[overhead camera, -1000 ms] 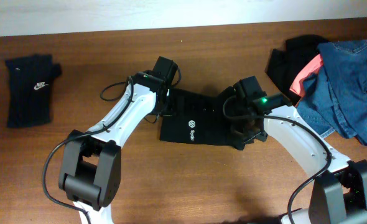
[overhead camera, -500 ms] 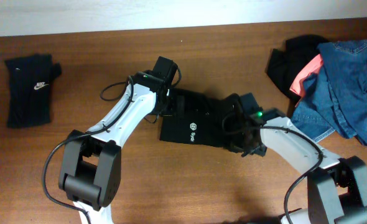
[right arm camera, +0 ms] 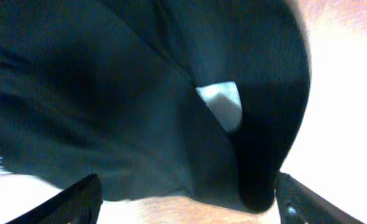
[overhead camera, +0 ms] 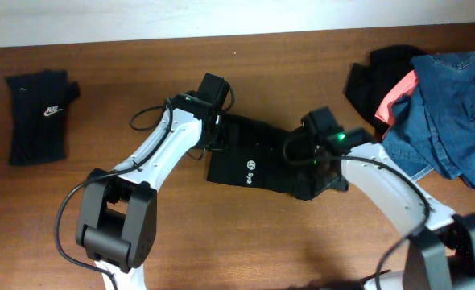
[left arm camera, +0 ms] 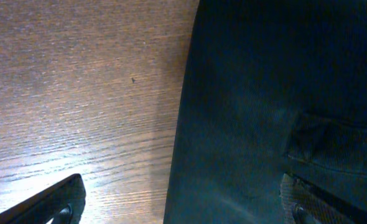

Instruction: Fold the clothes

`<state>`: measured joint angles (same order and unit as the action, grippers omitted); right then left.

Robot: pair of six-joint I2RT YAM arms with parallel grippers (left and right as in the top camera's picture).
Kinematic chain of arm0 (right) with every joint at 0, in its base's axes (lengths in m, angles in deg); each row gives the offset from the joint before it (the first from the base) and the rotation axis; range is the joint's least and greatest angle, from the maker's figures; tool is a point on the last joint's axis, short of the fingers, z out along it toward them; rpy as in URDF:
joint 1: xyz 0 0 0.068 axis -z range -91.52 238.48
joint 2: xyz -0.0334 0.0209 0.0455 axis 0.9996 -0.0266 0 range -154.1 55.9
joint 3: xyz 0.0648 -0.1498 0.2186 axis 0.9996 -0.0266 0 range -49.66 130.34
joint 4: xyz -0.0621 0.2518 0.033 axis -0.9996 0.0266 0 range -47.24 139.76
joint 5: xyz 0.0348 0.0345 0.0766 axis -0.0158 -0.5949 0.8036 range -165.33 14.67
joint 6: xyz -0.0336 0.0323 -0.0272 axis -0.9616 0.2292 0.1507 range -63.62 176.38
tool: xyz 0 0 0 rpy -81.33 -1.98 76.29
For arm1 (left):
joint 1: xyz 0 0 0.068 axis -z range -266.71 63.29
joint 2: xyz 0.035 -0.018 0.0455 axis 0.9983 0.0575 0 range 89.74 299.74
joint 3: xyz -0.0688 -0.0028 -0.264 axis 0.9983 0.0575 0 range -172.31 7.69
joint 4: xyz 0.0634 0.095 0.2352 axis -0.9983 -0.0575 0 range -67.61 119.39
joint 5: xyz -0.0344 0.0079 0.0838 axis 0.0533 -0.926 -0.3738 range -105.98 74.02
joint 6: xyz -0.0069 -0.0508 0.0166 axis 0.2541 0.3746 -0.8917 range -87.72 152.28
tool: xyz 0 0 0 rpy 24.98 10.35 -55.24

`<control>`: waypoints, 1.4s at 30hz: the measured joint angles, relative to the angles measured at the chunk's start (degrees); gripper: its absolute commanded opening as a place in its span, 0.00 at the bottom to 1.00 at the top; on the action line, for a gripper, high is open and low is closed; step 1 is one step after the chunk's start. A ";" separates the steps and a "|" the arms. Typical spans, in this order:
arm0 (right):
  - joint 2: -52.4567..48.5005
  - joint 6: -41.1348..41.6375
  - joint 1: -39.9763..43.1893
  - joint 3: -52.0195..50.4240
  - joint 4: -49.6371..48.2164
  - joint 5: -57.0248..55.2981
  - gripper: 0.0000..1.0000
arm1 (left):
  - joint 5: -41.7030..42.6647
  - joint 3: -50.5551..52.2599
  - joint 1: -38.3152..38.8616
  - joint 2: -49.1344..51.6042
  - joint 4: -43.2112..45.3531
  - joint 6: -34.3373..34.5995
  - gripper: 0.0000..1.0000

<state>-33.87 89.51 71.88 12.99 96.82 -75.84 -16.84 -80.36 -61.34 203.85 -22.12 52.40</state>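
1. Overhead: a soft black shirt (overhead camera: 262, 157), folded into a rough rectangle with a small round white logo (overhead camera: 251, 167), is laid at the middle of the brown wooden table (overhead camera: 221, 242), with both arms reaching onto it.
2. A folded black piece with a white swoosh (overhead camera: 40, 117) is seen at the far left. At the right a loose heap is formed of blue denim (overhead camera: 447, 121), a coral-pink piece (overhead camera: 398, 93) and more black cloth (overhead camera: 374, 76).
3. Left wrist: the shirt's matte, finely ribbed cloth (left arm camera: 264, 93) is shown beside grained wood (left arm camera: 78, 93), its edge running straight. The left fingers (left arm camera: 53, 205) are spread wide, nothing gripped.
4. Right wrist: smooth dark folds (right arm camera: 109, 93) with a small white tag (right arm camera: 221, 106) are seen. The right fingers (right arm camera: 74, 199) are held well apart, the cloth not pinched.
5. Against half a second earlier, the right arm (overhead camera: 382, 181) is drawn back and up from the shirt's right end. The left arm (overhead camera: 161, 149) and the other pieces are unchanged.
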 measured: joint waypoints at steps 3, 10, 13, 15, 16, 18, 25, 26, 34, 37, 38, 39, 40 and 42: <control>1.14 -1.99 0.00 5.53 2.10 0.00 0.86 | 0.00 0.00 0.00 0.00 0.02 0.00 0.99; 1.55 -6.93 0.00 11.93 0.42 -0.04 0.80 | 0.00 0.00 0.00 0.00 0.02 0.00 0.99; 1.36 -7.80 0.02 11.93 -1.22 -0.04 0.66 | 0.00 0.00 0.00 0.00 0.02 0.00 0.99; 0.85 -8.09 0.02 11.93 -2.12 -0.02 0.64 | 0.00 0.00 0.00 0.00 0.02 0.00 0.99; 0.48 -8.13 0.02 11.93 -2.32 -0.04 0.64 | 0.00 0.00 0.00 0.00 0.02 0.00 1.00; -0.87 -8.24 0.02 11.93 -2.75 -0.04 0.64 | 0.00 0.00 0.00 0.00 0.02 0.00 0.99; -7.26 -8.63 0.02 11.93 -4.90 -0.02 0.49 | 0.00 0.00 0.00 0.00 0.02 0.00 0.99; -7.96 -8.85 0.02 11.93 -5.40 0.07 0.43 | 0.00 0.00 0.00 0.00 0.02 0.00 1.00; -9.70 -8.90 0.02 11.93 -9.66 0.46 0.41 | 0.00 0.00 0.00 0.00 0.02 0.00 1.00; -9.70 -8.87 0.02 11.93 -10.25 0.46 0.39 | 0.00 0.00 0.00 0.00 0.02 0.00 0.99; -9.70 -8.92 0.02 11.93 -10.51 0.46 0.38 | 0.00 0.00 0.00 0.00 0.02 0.00 0.99; -9.70 -8.94 0.02 11.93 -10.80 0.46 0.38 | 0.00 0.00 0.00 0.00 0.02 0.00 0.99; -9.70 -8.92 0.02 11.93 -10.97 0.46 0.38 | 0.00 0.00 0.00 0.00 0.02 0.00 0.99; -9.70 -8.90 0.02 11.93 -11.13 0.46 0.38 | 0.00 0.00 0.00 0.00 0.02 0.00 0.99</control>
<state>-43.58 80.61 71.90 24.92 85.70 -75.38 -16.84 -80.36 -61.34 203.85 -22.10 52.40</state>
